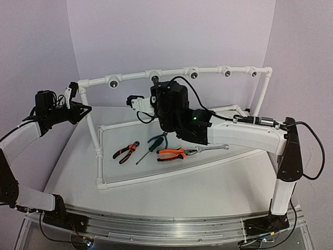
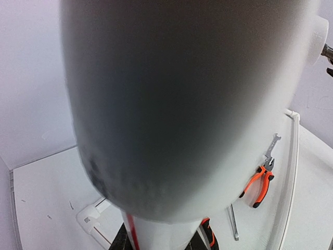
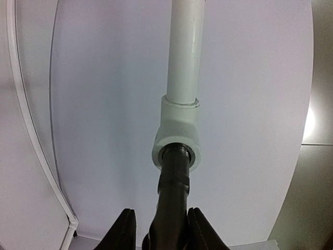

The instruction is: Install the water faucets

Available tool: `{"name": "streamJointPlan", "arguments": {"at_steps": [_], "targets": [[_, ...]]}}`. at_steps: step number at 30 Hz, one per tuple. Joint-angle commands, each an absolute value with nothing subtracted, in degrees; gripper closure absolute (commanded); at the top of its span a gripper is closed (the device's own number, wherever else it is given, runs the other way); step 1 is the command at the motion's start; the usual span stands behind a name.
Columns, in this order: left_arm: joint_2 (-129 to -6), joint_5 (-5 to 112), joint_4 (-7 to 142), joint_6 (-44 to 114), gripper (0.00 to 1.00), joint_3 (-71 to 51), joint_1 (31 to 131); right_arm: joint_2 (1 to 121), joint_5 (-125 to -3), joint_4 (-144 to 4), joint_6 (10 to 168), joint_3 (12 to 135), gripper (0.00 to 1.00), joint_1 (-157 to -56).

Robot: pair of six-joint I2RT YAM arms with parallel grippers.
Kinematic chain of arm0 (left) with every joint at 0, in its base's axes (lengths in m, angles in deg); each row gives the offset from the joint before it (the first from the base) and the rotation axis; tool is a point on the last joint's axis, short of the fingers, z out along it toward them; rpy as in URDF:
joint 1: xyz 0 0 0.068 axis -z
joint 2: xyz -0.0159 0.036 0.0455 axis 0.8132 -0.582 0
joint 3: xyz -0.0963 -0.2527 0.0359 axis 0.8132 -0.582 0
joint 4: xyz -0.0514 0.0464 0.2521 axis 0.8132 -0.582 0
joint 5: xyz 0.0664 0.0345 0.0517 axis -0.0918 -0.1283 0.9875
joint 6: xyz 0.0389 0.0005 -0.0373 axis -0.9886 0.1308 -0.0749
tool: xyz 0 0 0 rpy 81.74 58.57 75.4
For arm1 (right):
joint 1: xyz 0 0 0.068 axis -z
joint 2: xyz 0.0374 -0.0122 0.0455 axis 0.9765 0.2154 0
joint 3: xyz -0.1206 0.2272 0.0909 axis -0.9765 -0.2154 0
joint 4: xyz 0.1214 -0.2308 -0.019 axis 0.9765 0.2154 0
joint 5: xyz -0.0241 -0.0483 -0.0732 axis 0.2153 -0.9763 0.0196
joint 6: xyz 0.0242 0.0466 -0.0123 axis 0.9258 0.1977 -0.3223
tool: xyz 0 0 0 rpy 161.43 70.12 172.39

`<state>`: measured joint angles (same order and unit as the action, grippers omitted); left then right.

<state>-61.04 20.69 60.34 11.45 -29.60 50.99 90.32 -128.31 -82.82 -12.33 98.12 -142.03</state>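
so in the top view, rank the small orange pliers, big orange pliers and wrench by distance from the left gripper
From the left gripper:
1. small orange pliers, leftmost
2. big orange pliers, middle
3. wrench, far right

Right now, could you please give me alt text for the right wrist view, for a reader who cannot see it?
The right pincer is closing on a black faucet with its threaded end at the socket of a white fitting. A white pipe runs up from the fitting, against a pale lilac wall.
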Motion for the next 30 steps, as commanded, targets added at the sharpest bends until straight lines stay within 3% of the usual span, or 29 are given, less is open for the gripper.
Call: {"name": "streamJointPlan", "arguments": {"at_steps": [1,6,12,15,18,23,30], "targets": [[-61.83,25.71,49.04,16.56,1.00,-31.14,51.24,91.10,-128.33,-86.81,-11.44,100.35,0.72,-141.59],[-61.81,25.70,49.08,16.50,1.00,-31.14,51.17,91.59,-128.83,-89.54,-9.52,100.52,0.96,-141.38],[-61.66,25.27,49.37,16.72,1.00,-31.18,51.20,93.97,-133.32,-89.71,7.27,103.59,1.00,-141.72],[-61.62,25.04,49.19,16.22,1.00,-31.28,51.35,92.86,-133.94,-84.10,28.50,104.05,1.00,-142.15],[-61.64,25.20,49.21,15.92,1.00,-31.40,51.37,88.80,-130.07,-76.76,60.07,100.16,1.00,-141.71],[-61.44,25.26,49.47,15.95,1.00,-31.57,51.45,83.33,-121.33,-75.64,101.13,91.81,1.00,-140.03],[-61.18,25.26,50.50,15.99,1.00,-32.10,51.80,82.22,-111.01,-77.70,140.07,88.28,1.00,-137.77]]}}
